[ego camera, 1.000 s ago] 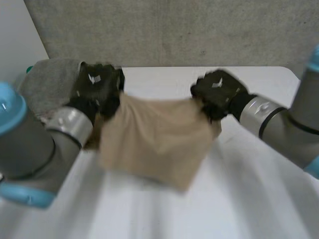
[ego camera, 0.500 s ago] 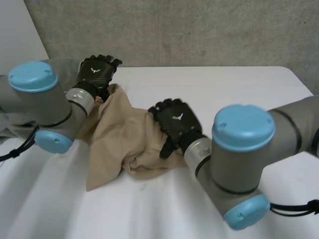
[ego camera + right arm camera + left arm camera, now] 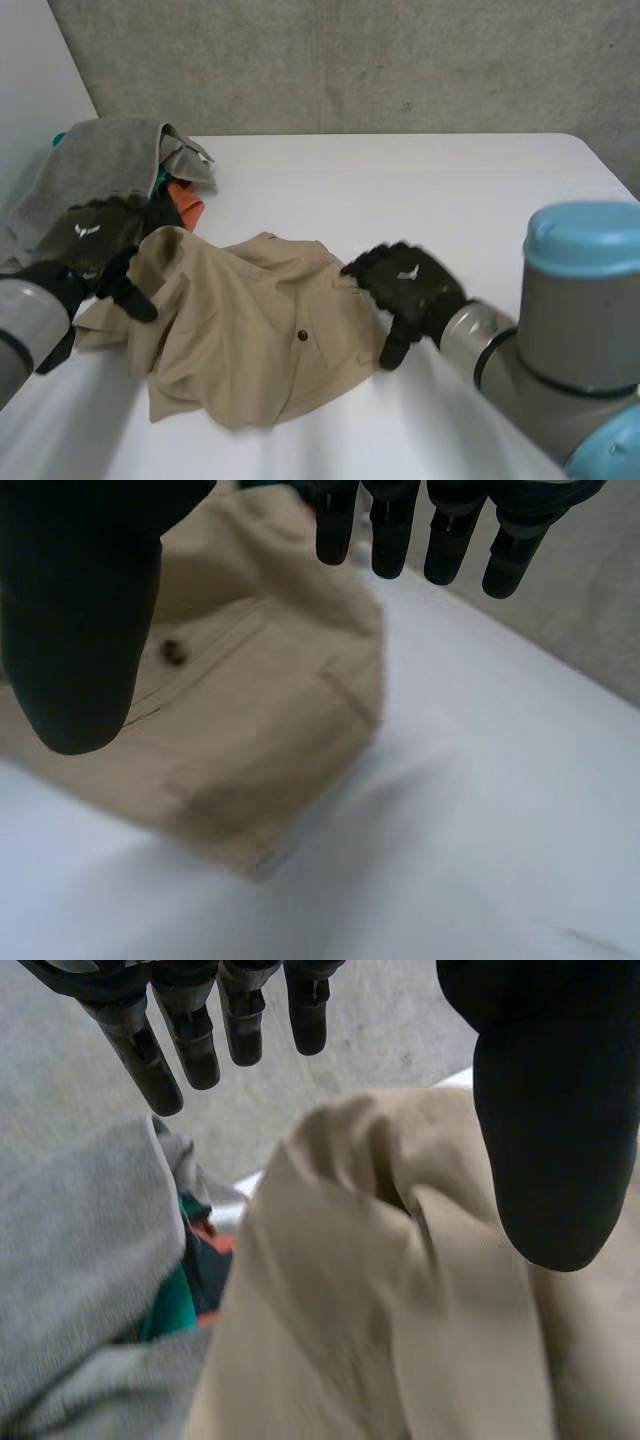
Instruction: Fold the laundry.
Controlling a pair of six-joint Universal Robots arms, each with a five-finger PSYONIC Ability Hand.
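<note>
A tan garment [image 3: 250,330] with a dark button lies crumpled on the white table [image 3: 450,200], left of centre. My left hand [image 3: 90,250] is open at the garment's left edge, fingers straight; in the left wrist view the tan cloth [image 3: 400,1290] lies under its palm, held by nothing. My right hand [image 3: 405,290] is open at the garment's right edge, fingers relaxed. The right wrist view shows the tan garment [image 3: 240,720] below its straight fingers [image 3: 390,530], with no cloth pinched.
A pile of other laundry sits at the table's far left corner: a grey cloth [image 3: 105,165] on top, with orange [image 3: 185,205] and green pieces beneath. The grey cloth [image 3: 80,1260] also lies beside my left hand. A grey wall [image 3: 350,60] stands behind the table.
Both hands held the tan garment up one second ago, then let it go. It now lies on the table, and both hands have drawn back to its left and right edges.
</note>
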